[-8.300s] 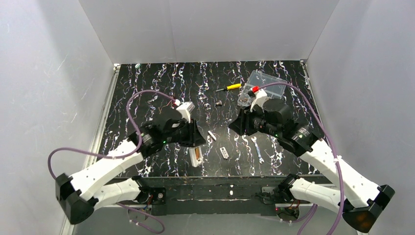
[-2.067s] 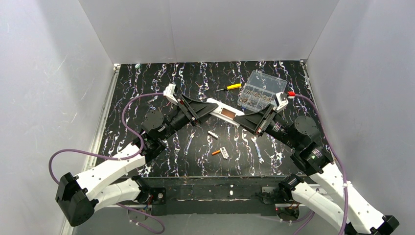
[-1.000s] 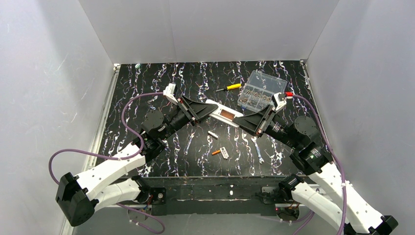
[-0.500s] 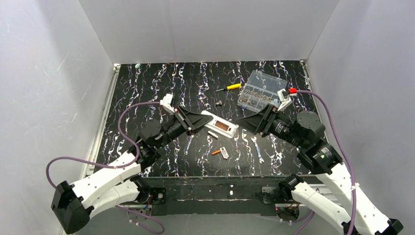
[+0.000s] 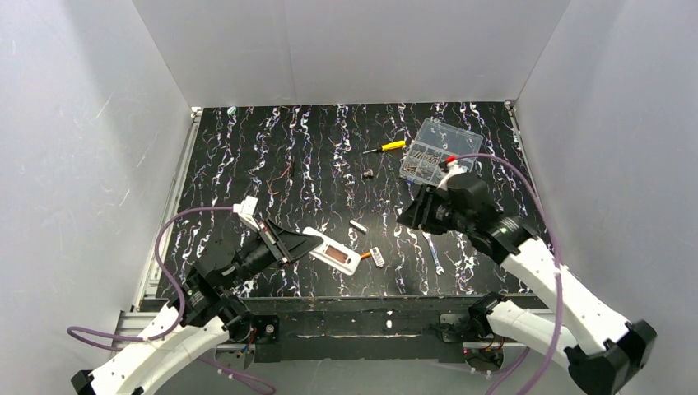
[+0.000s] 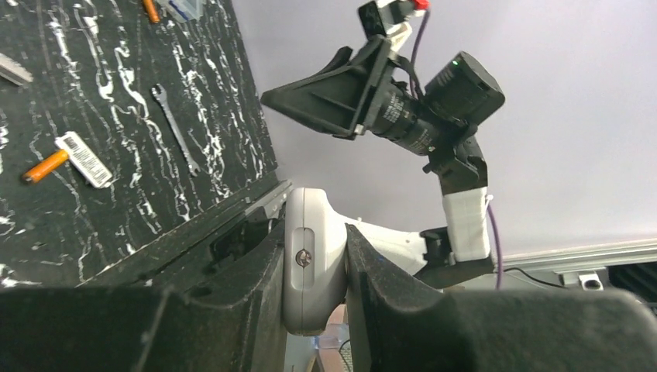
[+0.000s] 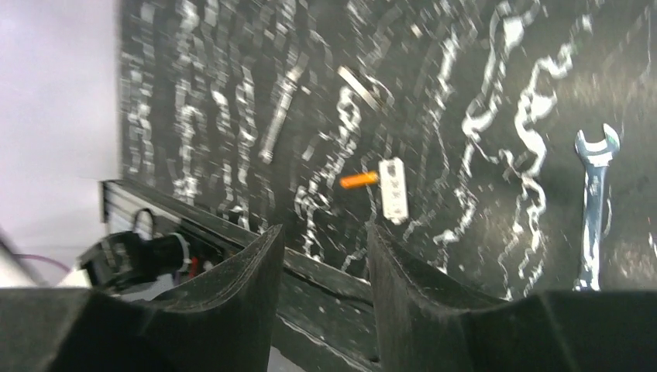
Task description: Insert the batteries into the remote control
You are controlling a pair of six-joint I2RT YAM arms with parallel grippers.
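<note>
My left gripper [image 5: 306, 243] is shut on one end of the white remote control [image 5: 331, 253] and holds it low near the table's front, with its recessed back up and a brownish inside showing. In the left wrist view the remote's end [image 6: 313, 267] is clamped between my fingers. One orange battery [image 5: 365, 256] lies on the table beside a small white labelled piece [image 5: 377, 257]; both show in the right wrist view, the battery [image 7: 359, 180] and the piece [image 7: 393, 190]. A pale silvery stub just behind them looks like a second loose battery. My right gripper [image 5: 408, 216] is open and empty above the table, right of the battery.
A small wrench [image 5: 435, 251] lies right of the battery. A pale silvery stub [image 5: 357, 225] lies just behind it. A yellow-handled screwdriver [image 5: 385, 147], a small dark part [image 5: 369, 174] and a clear compartment box [image 5: 436, 152] sit at the back right.
My right gripper has let go of the remote, drawn back and tipped toward the table. My left arm has carried the remote down and toward the near-left.
</note>
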